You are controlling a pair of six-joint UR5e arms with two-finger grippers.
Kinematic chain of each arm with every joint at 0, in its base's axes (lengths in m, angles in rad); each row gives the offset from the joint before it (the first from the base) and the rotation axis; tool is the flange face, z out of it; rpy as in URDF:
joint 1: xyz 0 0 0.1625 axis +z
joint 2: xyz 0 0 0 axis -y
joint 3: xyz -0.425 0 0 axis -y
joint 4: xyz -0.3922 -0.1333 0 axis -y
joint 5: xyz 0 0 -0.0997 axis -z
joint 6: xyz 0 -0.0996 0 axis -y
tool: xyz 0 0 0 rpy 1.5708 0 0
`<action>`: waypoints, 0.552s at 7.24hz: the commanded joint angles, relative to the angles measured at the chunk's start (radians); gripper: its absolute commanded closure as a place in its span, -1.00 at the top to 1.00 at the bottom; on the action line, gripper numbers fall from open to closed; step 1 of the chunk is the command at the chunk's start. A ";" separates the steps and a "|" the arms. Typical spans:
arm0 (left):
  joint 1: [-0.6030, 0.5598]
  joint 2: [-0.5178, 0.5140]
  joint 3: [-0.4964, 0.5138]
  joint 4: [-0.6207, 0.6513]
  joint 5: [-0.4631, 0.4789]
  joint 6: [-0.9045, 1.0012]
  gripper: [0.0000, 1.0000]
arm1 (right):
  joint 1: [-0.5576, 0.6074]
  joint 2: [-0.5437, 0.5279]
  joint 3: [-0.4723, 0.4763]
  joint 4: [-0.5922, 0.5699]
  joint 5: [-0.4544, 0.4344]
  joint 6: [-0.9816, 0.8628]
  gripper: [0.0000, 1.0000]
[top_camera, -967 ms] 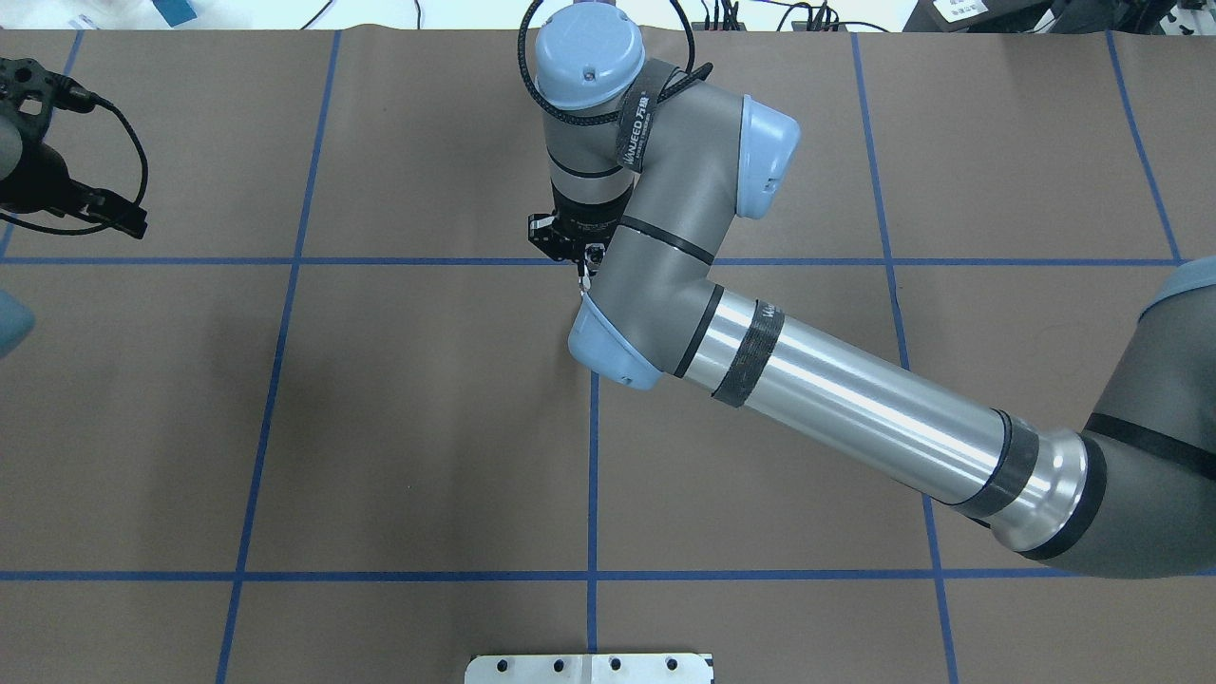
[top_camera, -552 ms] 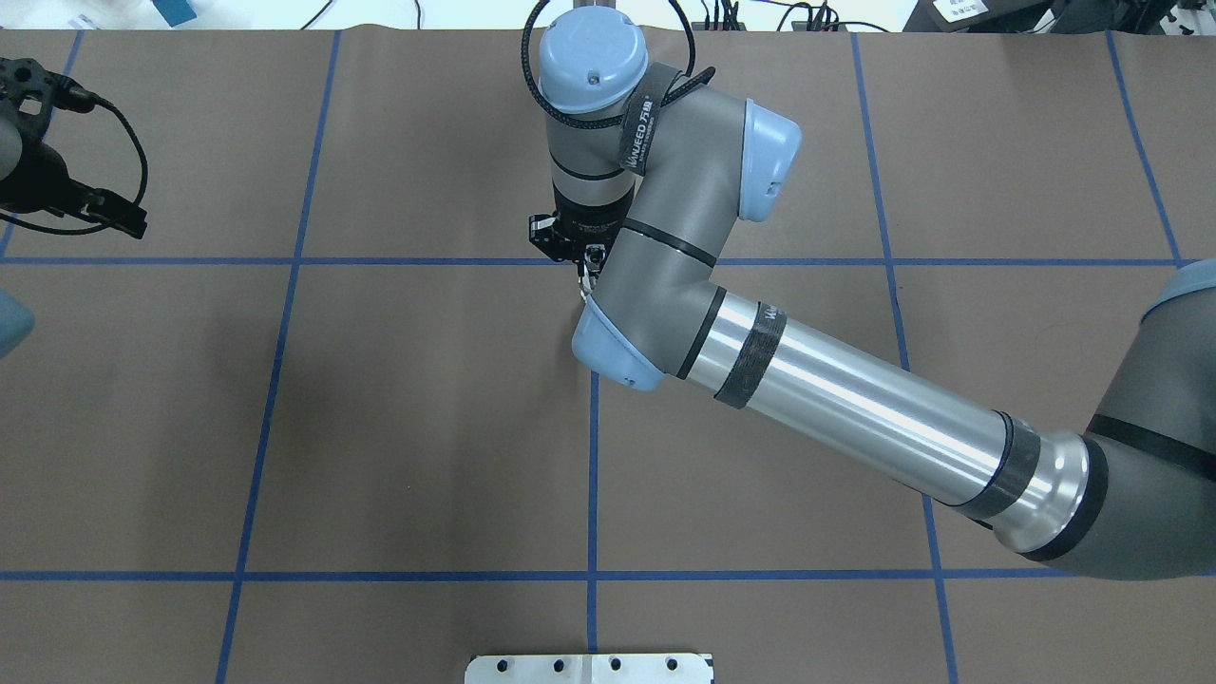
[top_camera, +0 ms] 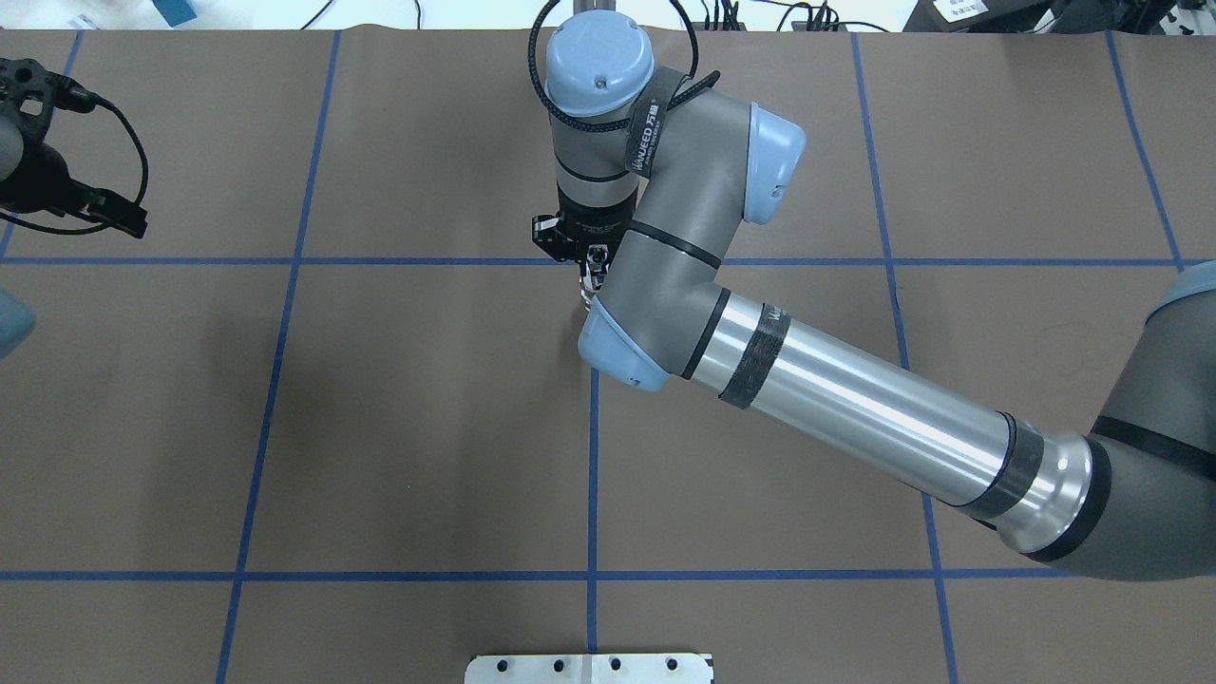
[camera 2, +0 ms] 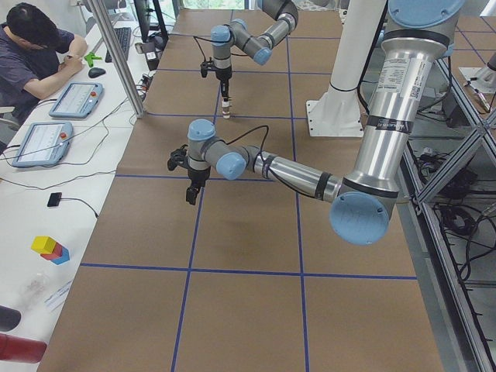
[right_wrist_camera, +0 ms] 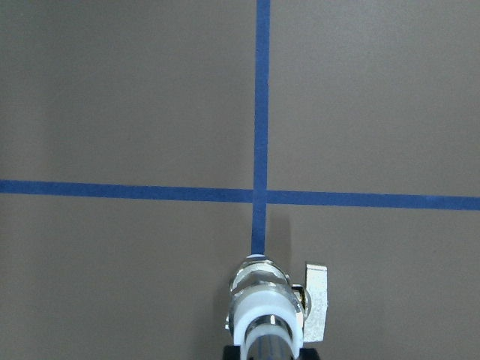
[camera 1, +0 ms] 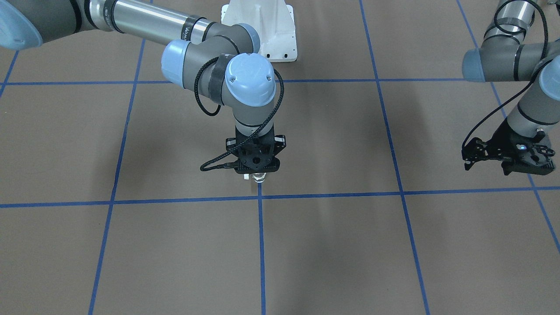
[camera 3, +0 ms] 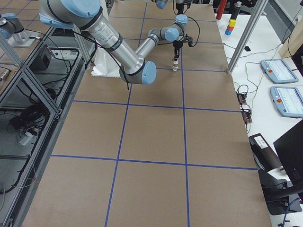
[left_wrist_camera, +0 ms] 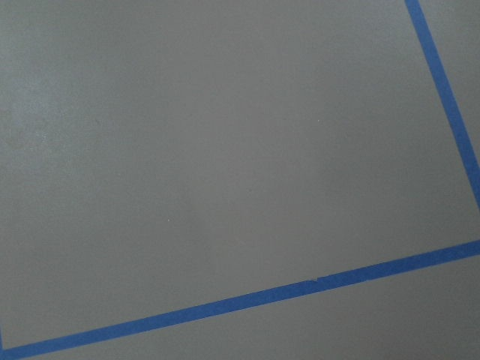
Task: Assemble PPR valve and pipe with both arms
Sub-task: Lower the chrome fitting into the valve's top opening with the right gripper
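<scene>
My right arm point(top_camera: 855, 399) and left arm point(camera 1: 503, 57) are grey and silver, with round light-blue joint caps point(top_camera: 600, 55). Black cables point(camera 1: 213, 166) loop at my wrists. A black strap point(top_camera: 649, 133) bears white lettering.

Bare mat point(camera 1: 350, 245) lies on every side of the right claw point(camera 1: 257, 172). Only its gripped valve point(right_wrist_camera: 262, 300) hangs below, with the left claw point(camera 1: 488, 167) well apart.

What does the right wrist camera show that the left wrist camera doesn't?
Only the right wrist view shows the PPR valve, its white ring and side handle low in the centre, near a crossing of blue tape. The left wrist view adds nothing of its own: just tape lines near its bottom and right edges. Both share the brown table cover and blue tape.
</scene>
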 commanded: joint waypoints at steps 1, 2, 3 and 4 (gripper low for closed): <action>0.000 0.000 0.000 0.000 0.000 0.000 1.00 | 0.000 -0.010 0.000 0.029 0.002 0.002 0.15; 0.000 0.002 0.000 -0.002 0.000 0.000 1.00 | 0.000 -0.009 0.000 0.030 0.002 0.004 0.96; 0.000 0.002 0.000 -0.002 0.000 0.000 1.00 | 0.000 -0.009 0.001 0.032 0.002 0.004 0.98; 0.000 0.002 -0.001 -0.002 0.000 -0.002 1.00 | 0.000 -0.009 0.001 0.032 0.002 0.004 0.98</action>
